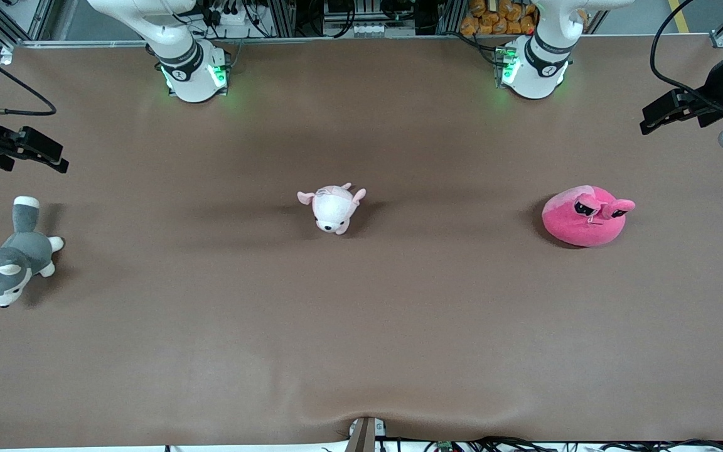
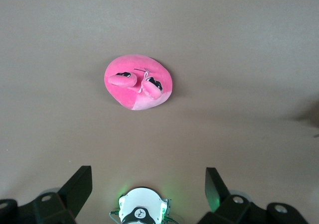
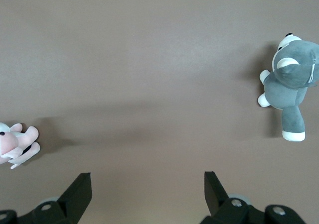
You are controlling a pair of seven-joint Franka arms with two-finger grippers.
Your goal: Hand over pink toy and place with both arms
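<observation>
While the pink toy lies untouched on the brown table, toward the left arm's end and about level with the small pale pink-and-white plush at the table's middle, nothing of the task looks begun. It rests as a squat round cushion, its two floppy ears draped over the top beside the dark half-lidded eyes. I judge it light, soft and squashy: the body will give under the fingers rather than resist, and its fleecy cover should not slip much. Its width looks large against the jaws, so a pinch across the whole body seems unwise; a bite into the bulging upper flank or a fold near the ears would likely hold better, leaving the rest free for the second arm to take at the handover. The left gripper hangs high over the table's edge at the left arm's end, jaws spread wide and empty, with the toy in plain sight in its wrist view. The right gripper waits over the right arm's end, also wide open and empty, above the bare cloth close to the grey-and-white husky plush.
</observation>
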